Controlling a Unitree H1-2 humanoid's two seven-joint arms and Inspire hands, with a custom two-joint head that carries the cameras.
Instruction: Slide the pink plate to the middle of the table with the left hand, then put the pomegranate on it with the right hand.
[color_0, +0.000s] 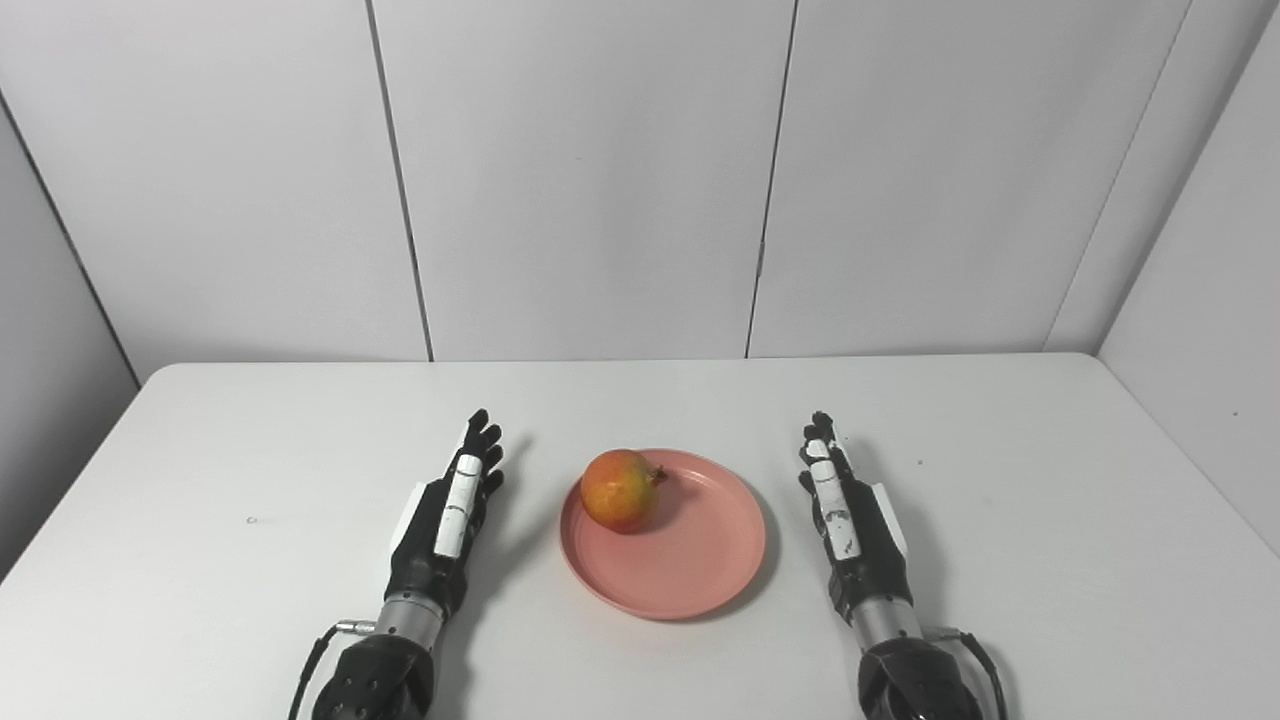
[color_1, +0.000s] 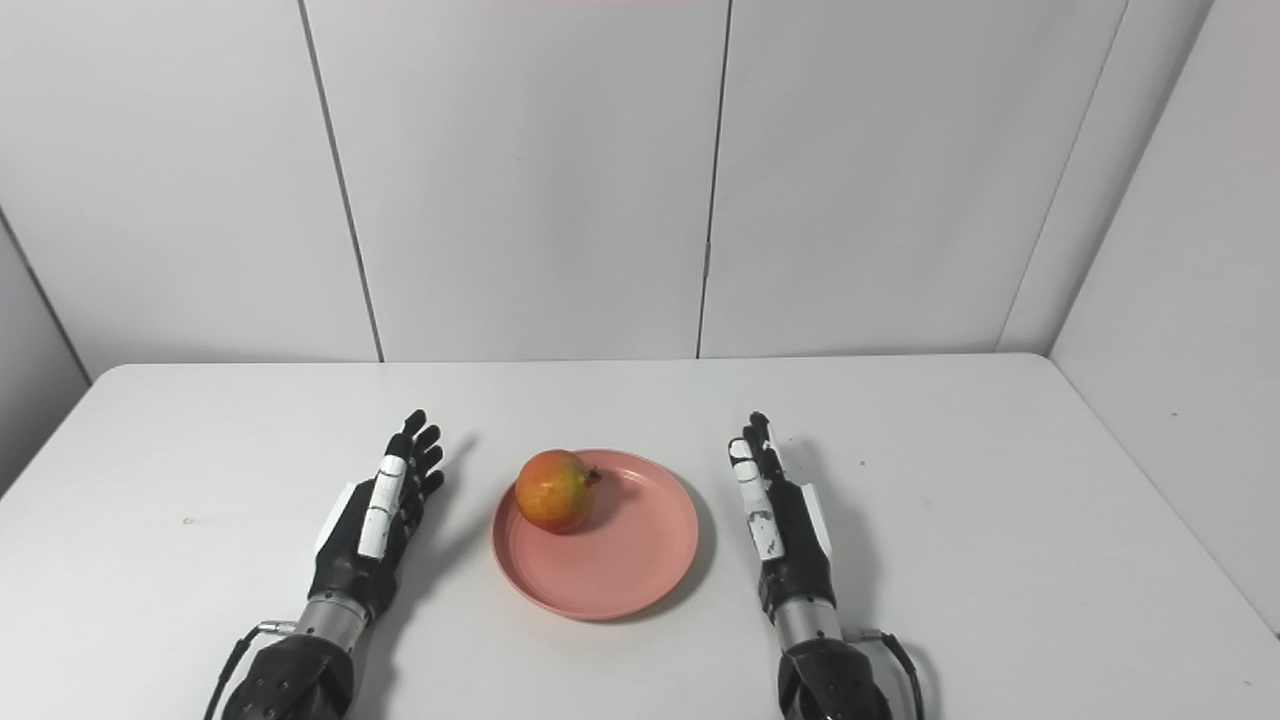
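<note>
On the round pink plastic plate (color_0: 690, 560) sits the round red-orange pomegranate (color_0: 620, 490), near its left rim, so a bump from the empty, spread-fingered left hand (color_0: 450, 515) or right hand (color_0: 845, 515) beside the plate could roll it off.

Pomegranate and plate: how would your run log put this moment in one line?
pomegranate: on pink plate, left part | left hand: open, beside plate | right hand: open, beside plate | task: looks done
</note>
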